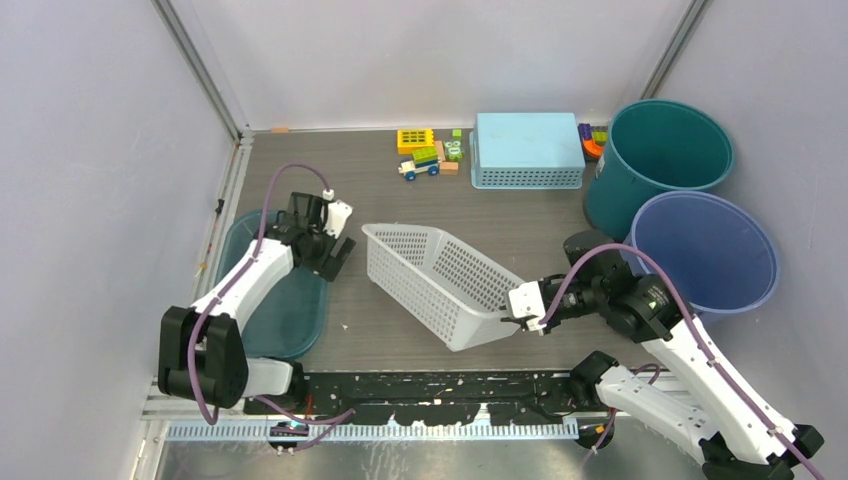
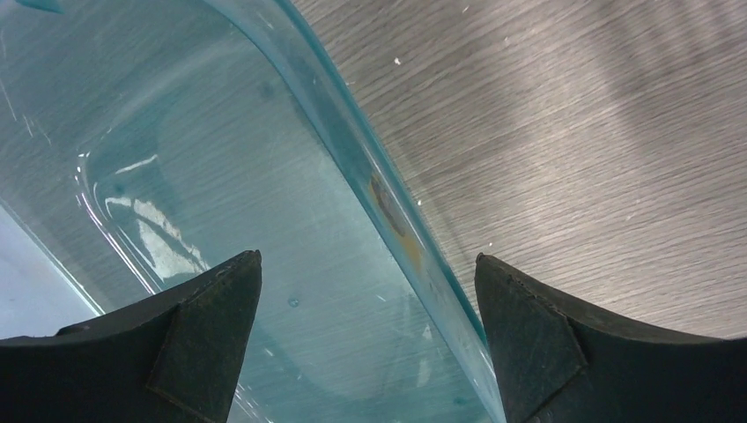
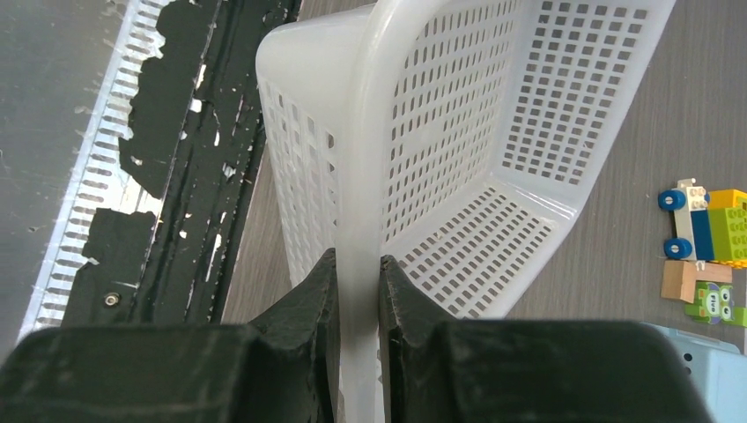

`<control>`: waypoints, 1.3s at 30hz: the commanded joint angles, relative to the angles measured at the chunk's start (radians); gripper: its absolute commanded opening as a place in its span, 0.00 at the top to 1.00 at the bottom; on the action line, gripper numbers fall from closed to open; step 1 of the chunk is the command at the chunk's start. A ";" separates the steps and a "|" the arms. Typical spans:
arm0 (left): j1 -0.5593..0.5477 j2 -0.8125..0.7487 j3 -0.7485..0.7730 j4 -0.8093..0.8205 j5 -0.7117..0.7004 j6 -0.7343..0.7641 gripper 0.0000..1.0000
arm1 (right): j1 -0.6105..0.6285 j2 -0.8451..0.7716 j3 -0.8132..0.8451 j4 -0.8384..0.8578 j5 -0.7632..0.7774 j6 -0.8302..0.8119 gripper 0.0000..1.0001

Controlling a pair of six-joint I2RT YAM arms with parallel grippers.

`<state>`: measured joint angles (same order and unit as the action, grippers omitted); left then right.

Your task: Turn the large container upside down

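White lattice-walled plastic basket (image 1: 440, 275), aslant, rim tight in right pincer (image 3: 355, 273); left pincer (image 2: 368, 257) wide open.

Matt plastic basket (image 1: 440, 280), glossy translucent tray (image 1: 290, 310)

Soft, even light from above keeps the top view bright and sharp, with only faint shadows on the desk (image 1: 380, 200). In the left wrist view, white glare streaks the teal tray (image 2: 176, 203). In the right wrist view, the white basket (image 3: 493, 132) looks crisp but slightly washed out at its near rim.
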<state>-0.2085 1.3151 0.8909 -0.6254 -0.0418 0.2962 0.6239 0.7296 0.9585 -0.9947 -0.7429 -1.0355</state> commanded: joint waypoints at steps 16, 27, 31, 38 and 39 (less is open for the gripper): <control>-0.002 -0.103 -0.082 -0.040 -0.182 0.023 0.11 | -0.030 0.028 0.083 0.016 -0.118 0.024 0.99; -0.003 -0.202 0.075 -0.081 -0.036 -0.058 0.02 | -0.078 0.076 0.092 0.046 -0.194 0.075 0.99; -0.002 -0.263 0.150 -0.070 0.051 -0.081 0.01 | -0.106 0.088 0.093 0.056 -0.233 0.097 0.99; -0.003 -0.330 0.204 -0.039 0.203 -0.117 0.00 | -0.151 0.118 0.094 0.069 -0.295 0.123 0.99; -0.002 -0.340 0.201 -0.032 0.219 -0.120 0.00 | -0.160 0.123 0.093 0.073 -0.309 0.129 0.99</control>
<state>-0.2096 1.0050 1.0698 -0.6926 0.0608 0.2111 0.4889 0.8387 1.0080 -0.9836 -0.9424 -0.9382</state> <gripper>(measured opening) 0.995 0.217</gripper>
